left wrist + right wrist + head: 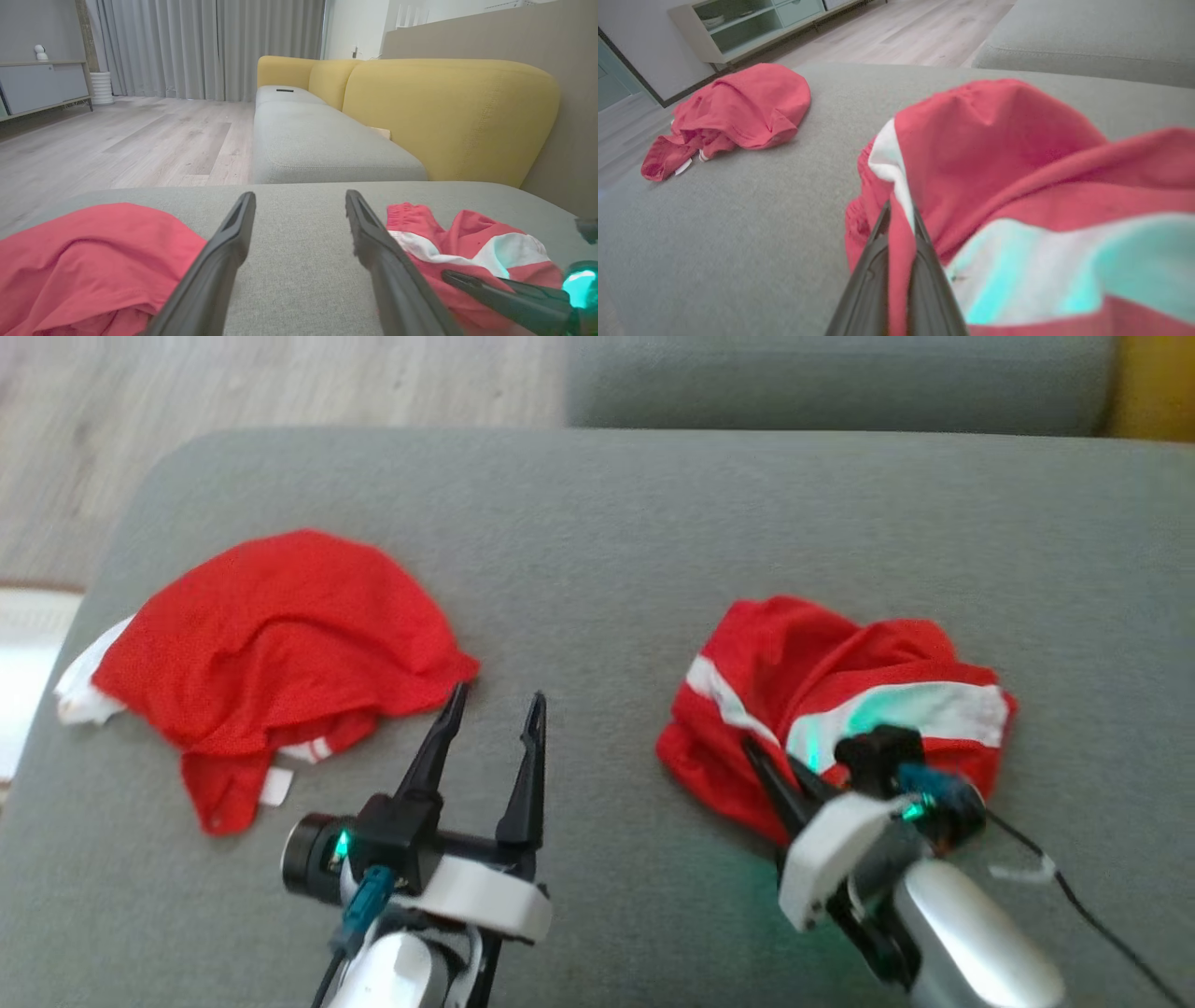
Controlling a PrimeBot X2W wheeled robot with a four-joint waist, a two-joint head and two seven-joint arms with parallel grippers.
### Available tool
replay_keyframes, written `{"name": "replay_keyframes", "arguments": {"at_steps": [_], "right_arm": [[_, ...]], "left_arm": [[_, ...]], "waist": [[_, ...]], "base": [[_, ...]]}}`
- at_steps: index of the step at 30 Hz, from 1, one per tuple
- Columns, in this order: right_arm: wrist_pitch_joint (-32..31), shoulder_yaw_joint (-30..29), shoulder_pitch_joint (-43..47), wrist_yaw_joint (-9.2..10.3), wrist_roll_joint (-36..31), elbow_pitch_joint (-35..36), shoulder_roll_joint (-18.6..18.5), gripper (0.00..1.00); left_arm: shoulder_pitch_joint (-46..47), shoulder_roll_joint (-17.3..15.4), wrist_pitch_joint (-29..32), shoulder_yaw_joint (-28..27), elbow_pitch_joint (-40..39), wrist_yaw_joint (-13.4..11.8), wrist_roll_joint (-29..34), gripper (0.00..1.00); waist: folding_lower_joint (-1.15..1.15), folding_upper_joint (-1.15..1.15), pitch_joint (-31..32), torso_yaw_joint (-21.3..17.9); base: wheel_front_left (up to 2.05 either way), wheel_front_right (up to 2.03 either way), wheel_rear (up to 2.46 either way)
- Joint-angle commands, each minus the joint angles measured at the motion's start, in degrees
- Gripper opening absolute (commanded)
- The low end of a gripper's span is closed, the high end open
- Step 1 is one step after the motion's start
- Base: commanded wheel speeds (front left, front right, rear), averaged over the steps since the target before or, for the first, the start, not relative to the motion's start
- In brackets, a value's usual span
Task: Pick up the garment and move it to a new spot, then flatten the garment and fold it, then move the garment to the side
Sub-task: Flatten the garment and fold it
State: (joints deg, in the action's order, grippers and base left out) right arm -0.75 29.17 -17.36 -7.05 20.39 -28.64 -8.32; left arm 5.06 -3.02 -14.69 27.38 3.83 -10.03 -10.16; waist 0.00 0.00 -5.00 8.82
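While the right gripper [761, 756] is squeezed tight on a fold of the garment [840, 663], the left gripper [497, 695] is wide apart with nothing in it. The garment is red with white stripes. It lies in a bunched heap on the right side of the grey cushion [607, 541]. In the right wrist view, a strip of red cloth sits pinched between the two dark fingers [873, 280]. The left gripper hangs over bare cushion between two heaps. One tip is just beside the other red cloth [271, 625]. That cloth lies crumpled on the left side, well apart from the garment. Green light glows on a white stripe.
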Motion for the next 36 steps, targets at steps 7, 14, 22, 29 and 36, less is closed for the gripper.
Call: {"name": "replay_keyframes", "arguments": {"at_steps": [7,14,22,29,36], "right_arm": [[-3.2,-2.6,6.8,-0.44,-0.9,6.5,-0.9,0.00],[-1.3,-5.6,9.0,-0.44,-3.0,8.2,2.0,1.00],[1.4,-10.8,9.8,-0.44,-6.5,12.3,3.6,1.00],[8.5,-22.2,12.7,-0.44,-10.0,18.4,5.1,1.00],[14.9,-26.3,14.5,-0.44,-7.8,18.5,5.4,1.00]], "left_arm": [[0.3,0.1,-0.3,-2.2,-1.7,0.8,1.1,1.00],[0.1,0.1,-0.3,-2.6,-1.6,1.1,1.3,1.00],[0.6,0.1,-0.3,-4.3,-1.5,1.3,1.6,1.00],[1.5,0.1,-0.3,-6.7,-0.9,2.2,2.3,1.00],[3.7,0.1,-0.3,-7.1,2.3,4.4,1.3,1.00]], "waist": [[0.00,0.00,2.0,-4.1],[0.00,0.00,2.3,-6.2],[0.00,0.00,2.1,-8.9],[0.00,0.00,1.4,-11.4],[0.00,0.00,-0.2,-13.8]], "base": [[0.00,0.00,0.00],[0.00,0.00,0.00],[0.00,0.00,0.00],[0.00,0.00,0.00],[0.00,0.00,0.00]]}}
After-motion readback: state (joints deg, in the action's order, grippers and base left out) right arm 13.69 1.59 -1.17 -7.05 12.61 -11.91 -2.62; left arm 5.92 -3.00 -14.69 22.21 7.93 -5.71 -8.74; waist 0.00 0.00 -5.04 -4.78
